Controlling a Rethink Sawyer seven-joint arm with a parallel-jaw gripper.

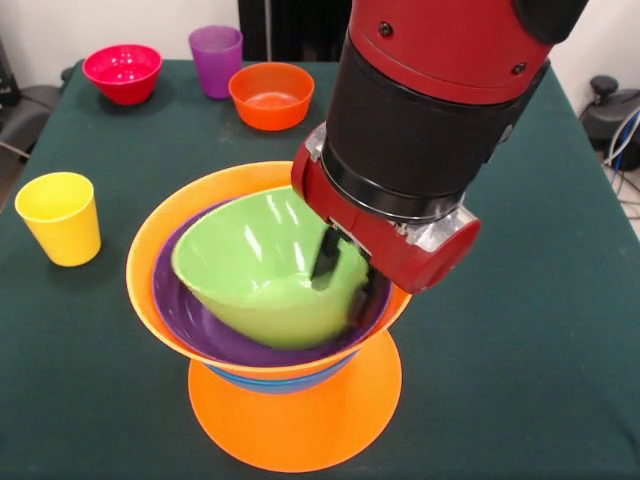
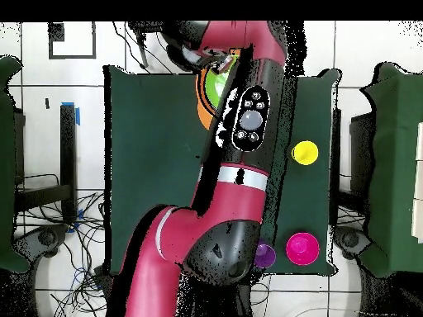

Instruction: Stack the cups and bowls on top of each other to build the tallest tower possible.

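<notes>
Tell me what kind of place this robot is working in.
Probably a robotics lab or test cell. A table under a dark green cloth holds only bright plastic bowls, cups and a plate, loose cables trail over a white tiled floor, and the red and black arm works over the tower.

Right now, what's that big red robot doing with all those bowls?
It's building a tower of bowls. The gripper is down in the tilted green bowl, its fingers either side of the rim. That bowl sits inside a purple bowl, which is inside a big orange bowl; under them are a blue bowl and a flat orange plate. Waiting on the table: a yellow cup, a purple cup, a pink-red bowl and a small orange bowl.
</notes>
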